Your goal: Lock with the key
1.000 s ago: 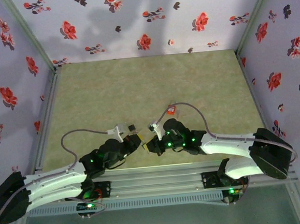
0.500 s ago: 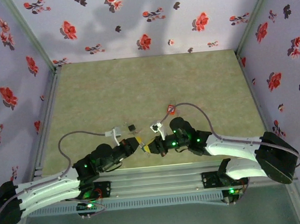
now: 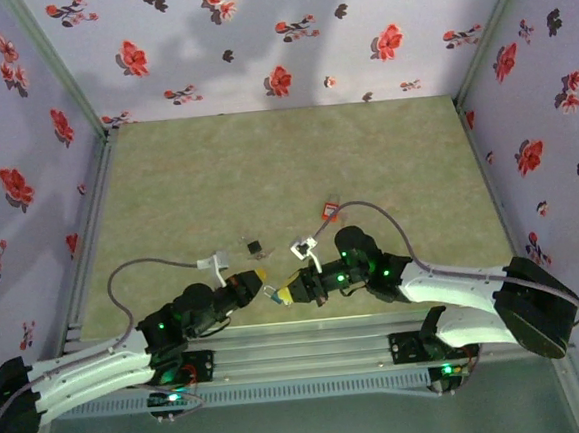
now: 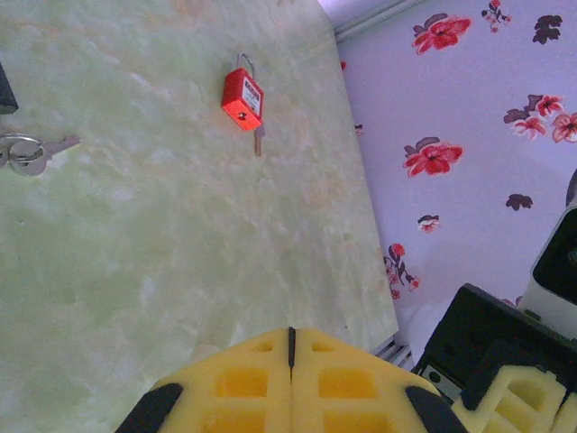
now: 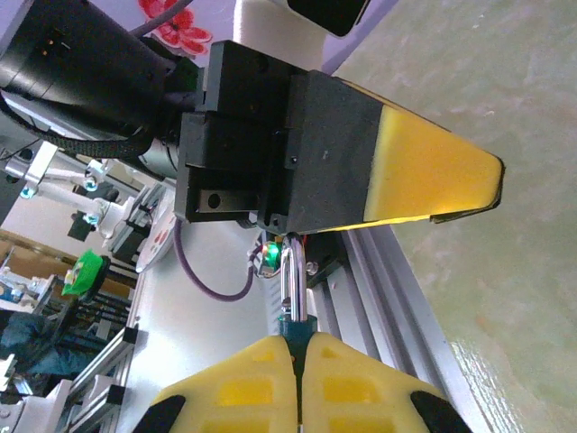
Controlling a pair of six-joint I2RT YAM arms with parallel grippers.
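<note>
Even, soft light — dim shadows on the back wall (image 3: 194,28), wrist views slightly blurred up close.

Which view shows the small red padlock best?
Left wrist: the red padlock lies on the green mat, large enough to see its shackle and a key at its base. Top external gives just a tiny red speck.

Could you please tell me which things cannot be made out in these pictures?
Right wrist view: the right gripper pinches a blue-green padlock; its fingers hide most of the body, so the keyhole is unclear.
Left wrist view: the key ring and a black object are cut by the left edge.
Top view: the red padlock is too small to judge its shackle.
</note>
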